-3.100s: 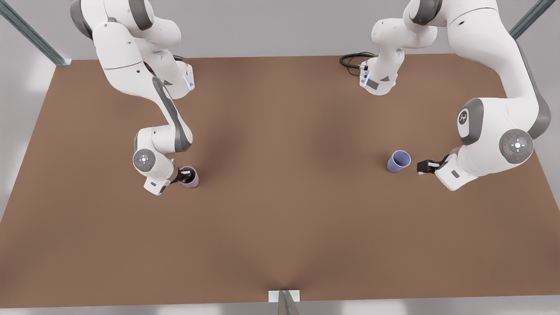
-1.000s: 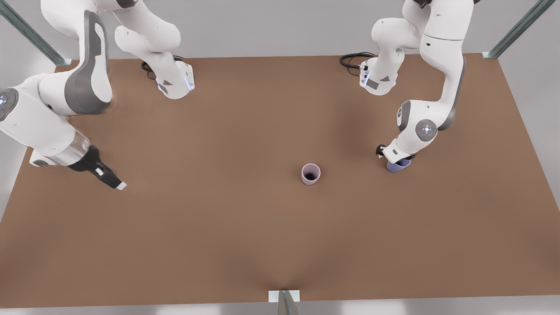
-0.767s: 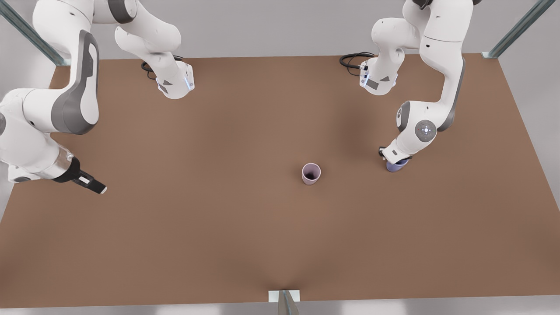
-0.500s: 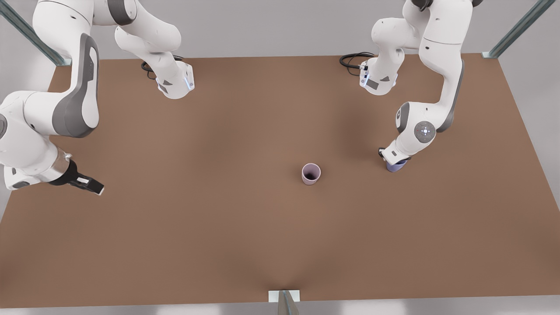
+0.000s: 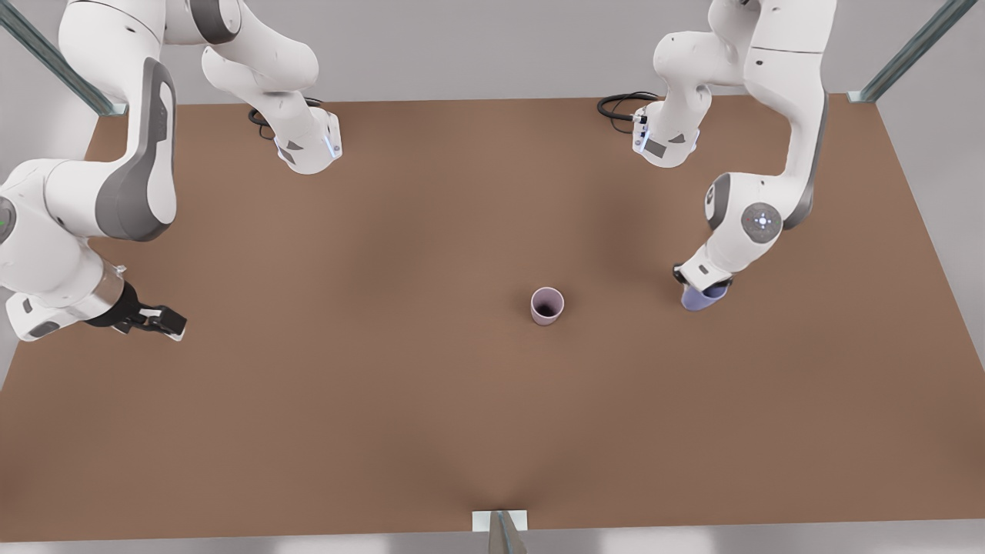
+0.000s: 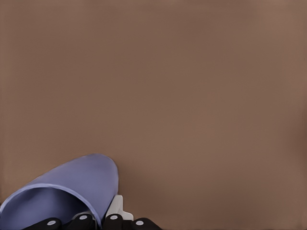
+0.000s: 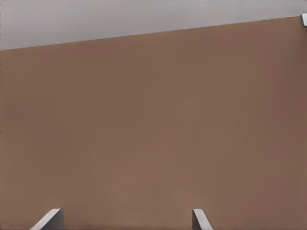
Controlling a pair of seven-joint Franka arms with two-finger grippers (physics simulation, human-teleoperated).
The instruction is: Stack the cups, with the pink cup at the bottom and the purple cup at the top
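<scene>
Purple cup (image 5: pixel 699 298) toward the front view's right on the brown table (image 5: pixel 431 400), its upper part hidden under the wrist of the arm above it. Seen tilted in the left wrist view (image 6: pixel 67 191), open mouth toward the camera, wall pinched between the left gripper's (image 6: pixel 103 218) fingers (image 6: pixel 115 211), one inside the rim and one outside, so clamped on that cup. From the front, that left gripper (image 5: pixel 696 278) pointing down at the cup from above

Pink cup (image 5: pixel 547 305) standing upright on the table near its middle, dark inside showing, well apart from the purple cup and to the front view's left of it, touched by nothing

Right gripper (image 5: pixel 158 321) far off at the front view's left edge of the table, well apart from both cups, waiting with nothing held. Right wrist view with two pale fingertips (image 7: pixel 48 220) spread wide over bare brown tabletop (image 7: pixel 153 124), grey wall beyond the far edge
</scene>
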